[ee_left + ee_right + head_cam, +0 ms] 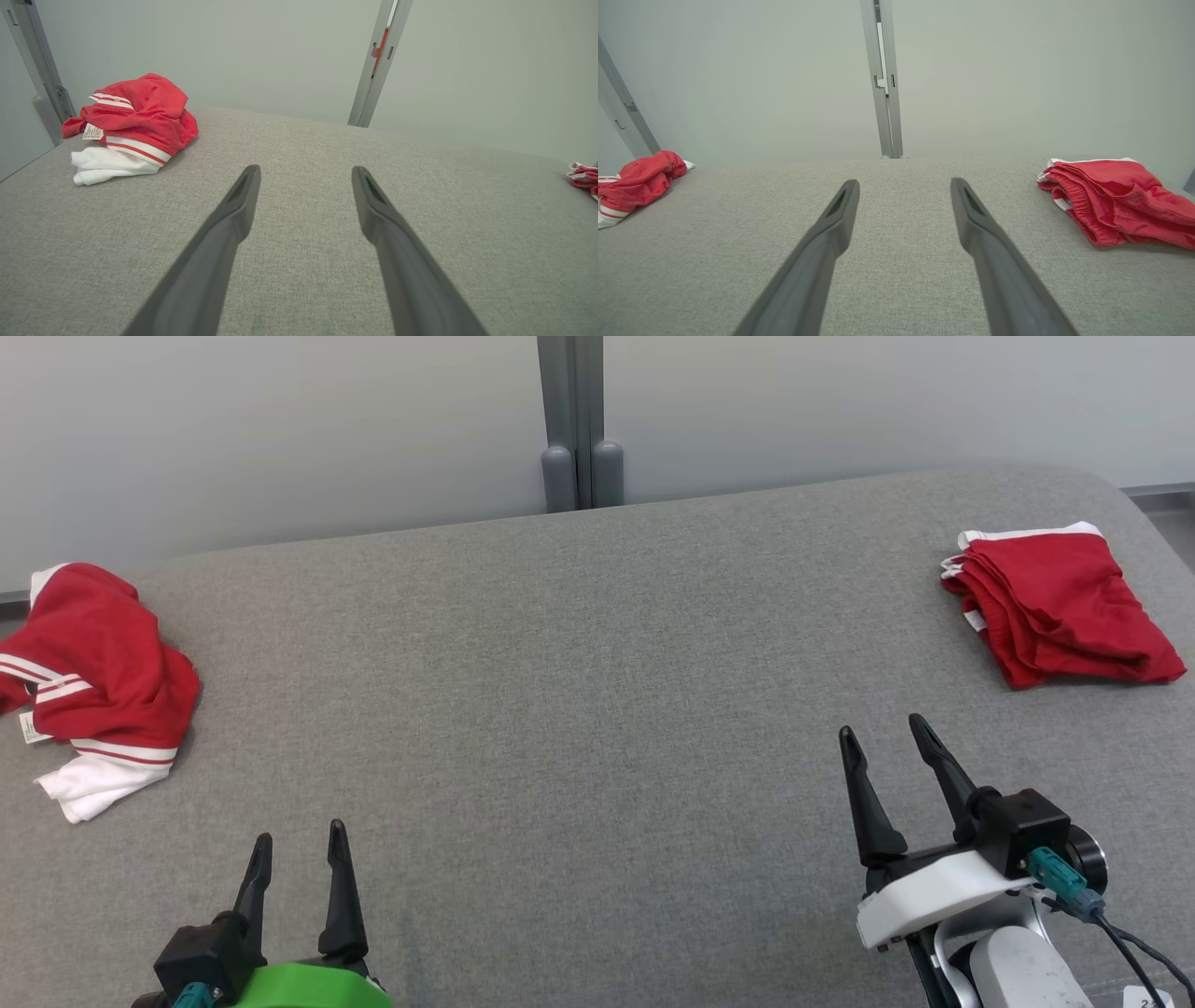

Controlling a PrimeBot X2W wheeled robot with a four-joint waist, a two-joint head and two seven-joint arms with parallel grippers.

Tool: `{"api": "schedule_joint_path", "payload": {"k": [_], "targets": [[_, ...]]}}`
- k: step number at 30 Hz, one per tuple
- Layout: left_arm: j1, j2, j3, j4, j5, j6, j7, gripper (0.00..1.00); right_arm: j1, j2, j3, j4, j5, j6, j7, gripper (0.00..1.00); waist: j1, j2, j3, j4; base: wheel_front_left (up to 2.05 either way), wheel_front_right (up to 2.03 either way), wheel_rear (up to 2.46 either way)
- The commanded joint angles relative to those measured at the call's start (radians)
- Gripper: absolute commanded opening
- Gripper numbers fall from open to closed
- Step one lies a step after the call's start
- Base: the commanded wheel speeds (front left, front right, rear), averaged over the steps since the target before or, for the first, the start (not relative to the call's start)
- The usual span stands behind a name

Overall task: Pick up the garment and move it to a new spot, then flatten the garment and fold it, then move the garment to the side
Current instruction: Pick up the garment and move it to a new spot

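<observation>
A crumpled red and white garment [98,686] lies in a heap at the far left of the grey surface [579,709]; it shows too in the left wrist view [135,121] and the right wrist view [637,182]. A folded red garment [1060,602] with white trim rests at the far right, also seen as the folded garment [1120,198] and as an edge [584,179]. My left gripper [299,835] stands open near the front left, well apart from the heap, nothing between its fingers [243,200]. My right gripper [882,733] is open at the front right, short of the folded garment.
The grey padded surface [303,154] ends at a pale wall with a vertical grey post [576,425] behind its middle. Its rounded far right corner [1111,490] drops off beside the folded garment. A wide stretch of bare fabric lies between the two garments.
</observation>
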Motion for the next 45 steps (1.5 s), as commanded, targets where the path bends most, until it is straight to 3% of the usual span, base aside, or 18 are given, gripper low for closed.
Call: {"api": "schedule_joint_path", "payload": {"k": [1,14,31,37,45], "targets": [[0.004,0.000,0.001,0.000,0.006,-0.004,-0.004,1.00,0.010,0.000,0.001,0.004,0.005,-0.001,-0.003,1.00,0.0001,0.0000,0.001,0.000,0.00,0.00,0.00],[-0.022,-0.001,-0.006,0.000,0.008,-0.007,-0.004,1.00,0.009,0.000,-0.006,0.009,-0.004,-0.001,-0.003,1.00,0.0001,0.0000,0.009,0.041,0.00,0.00,0.00],[-0.026,0.001,0.012,-0.018,0.029,-0.013,-0.004,1.00,-0.015,-0.001,0.048,0.000,0.004,-0.001,-0.003,1.00,0.0001,0.0000,0.028,0.380,0.00,0.00,0.00],[-0.011,0.000,0.017,-0.019,0.027,-0.017,-0.004,1.00,-0.024,-0.001,0.083,0.017,0.011,-0.001,-0.003,1.00,0.0001,0.0000,0.025,0.437,0.00,0.00,0.00],[-0.004,-0.001,0.020,-0.020,0.031,-0.016,-0.004,1.00,-0.032,-0.001,0.114,0.035,0.018,-0.001,-0.003,1.00,0.0001,0.0000,0.021,0.456,0.00,0.00,0.00]]}}
